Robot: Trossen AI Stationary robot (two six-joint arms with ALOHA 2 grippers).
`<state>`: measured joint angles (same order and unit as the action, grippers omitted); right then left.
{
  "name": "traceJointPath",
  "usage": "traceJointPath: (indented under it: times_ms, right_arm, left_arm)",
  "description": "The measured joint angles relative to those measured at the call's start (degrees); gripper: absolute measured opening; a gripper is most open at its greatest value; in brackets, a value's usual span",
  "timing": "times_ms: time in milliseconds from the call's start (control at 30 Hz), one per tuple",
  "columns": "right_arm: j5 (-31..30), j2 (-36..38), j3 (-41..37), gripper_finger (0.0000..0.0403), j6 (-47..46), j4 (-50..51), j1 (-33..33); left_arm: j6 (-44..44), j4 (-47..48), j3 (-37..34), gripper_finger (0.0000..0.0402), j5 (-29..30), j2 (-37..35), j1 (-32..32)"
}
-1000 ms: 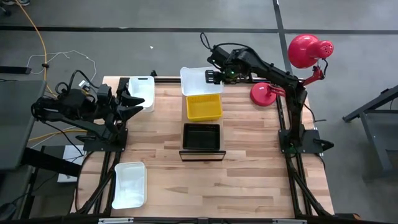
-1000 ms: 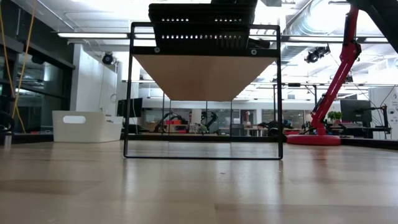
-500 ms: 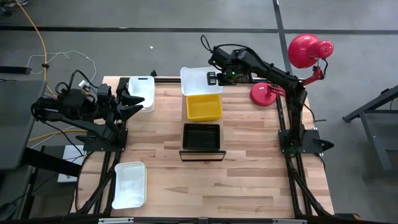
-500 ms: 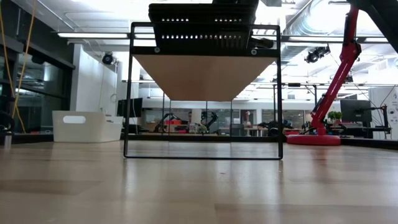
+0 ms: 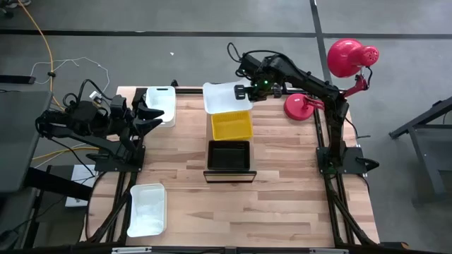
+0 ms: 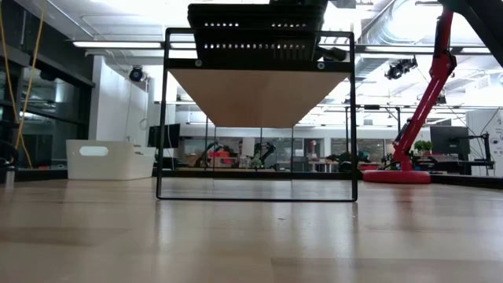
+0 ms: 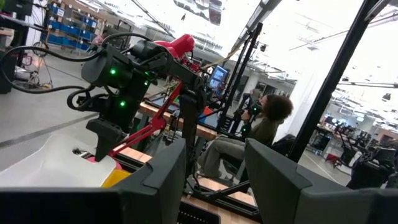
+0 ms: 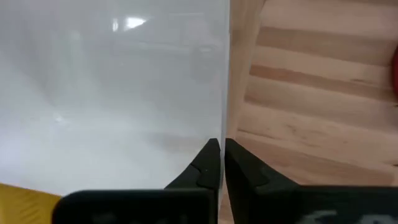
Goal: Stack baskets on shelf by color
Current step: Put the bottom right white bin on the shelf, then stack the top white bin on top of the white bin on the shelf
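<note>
Three baskets sit in a row on the shelf [image 5: 205, 171]: a white basket [image 5: 222, 99] at the far end, a yellow basket [image 5: 232, 127] in the middle and a black basket [image 5: 228, 155] at the near end. My right gripper [image 5: 244, 91] points steeply down at the white basket's right side, shut on it. My left gripper [image 5: 152, 116] hovers open by the table's left edge, holding nothing. In the low view the black basket [image 6: 255, 31] rests on top of the shelf [image 6: 259, 94]. My right gripper pinches the white basket's right-hand wall [image 8: 225, 121] between its two fingers, one inside the basket and one outside. The fingers [image 8: 208, 165] come from above, pointing steeply down. Whether the basket is clear of the shelf, I cannot tell.
Two more white baskets rest on the tabletop, one at the far left [image 5: 160, 104] and one at the near left [image 5: 147, 209]. A red lamp [image 5: 351, 56] with its round base [image 5: 301, 106] stands at the far right. A person [image 7: 264, 127] sits beyond the table.
My right gripper has shut on the white basket's right wall and tipped a little. The white basket has shifted slightly toward the near and left, so it now reaches the yellow basket's far rim.
</note>
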<state>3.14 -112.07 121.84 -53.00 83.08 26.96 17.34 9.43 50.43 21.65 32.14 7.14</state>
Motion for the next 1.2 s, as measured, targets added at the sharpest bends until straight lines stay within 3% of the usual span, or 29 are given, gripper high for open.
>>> traceJointPath:
  times_ms: [400,733,933,1200]
  right_arm:
    - [-1.2,0.0,0.0,0.0019,-4.2,-1.2,0.0]
    - [-4.3,0.0,0.0,0.0101,-4.8,-1.0,0.0]
    - [-5.9,1.5,0.0,0.0142,3.6,0.5,0.0]
    - [-9.3,7.8,0.0,0.0149,19.9,1.7,-1.0]
  left_arm:
    - [0.0,0.0,0.0,0.0154,0.0,0.0,0.0]
    - [0.0,0.0,0.0,0.0154,0.0,0.0,0.0]
    - [0.0,2.0,0.0,0.0154,0.0,-0.1,0.0]
    - [-2.0,4.3,0.0,0.0154,0.8,1.0,0.0]
